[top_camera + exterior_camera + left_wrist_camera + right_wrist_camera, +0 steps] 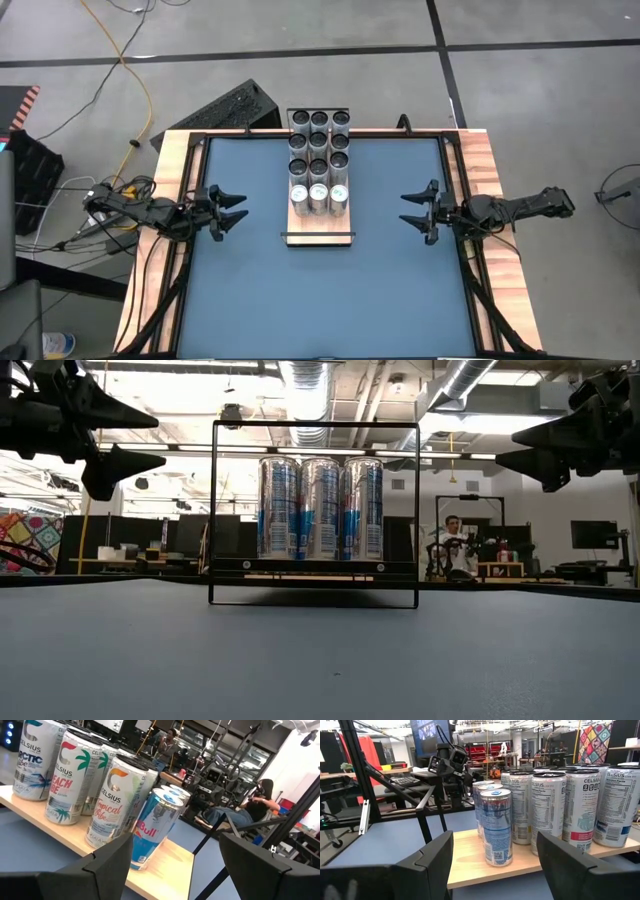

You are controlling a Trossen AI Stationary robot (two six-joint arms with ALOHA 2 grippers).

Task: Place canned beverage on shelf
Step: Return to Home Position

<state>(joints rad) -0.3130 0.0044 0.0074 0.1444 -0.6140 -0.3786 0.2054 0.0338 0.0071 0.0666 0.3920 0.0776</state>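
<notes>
The shelf (320,234) holds Red Bull cans (319,197) fronting Celsius cans (319,143); left hand (238,208) and right hand (406,210) flank it, both spread wide.

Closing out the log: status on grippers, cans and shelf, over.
Left gripper open, empty, left of shelf. Right gripper open, empty, on its right. Blue soda cans upright on shelf. Nothing in the way.

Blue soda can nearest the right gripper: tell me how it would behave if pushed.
The blue soda can is tall and slim on a small base, so a high push would probably tip it. Pushed low, it likely slides on the smooth wooden shelf. The neighbouring blue cans stand close, so it may knock them.
</notes>
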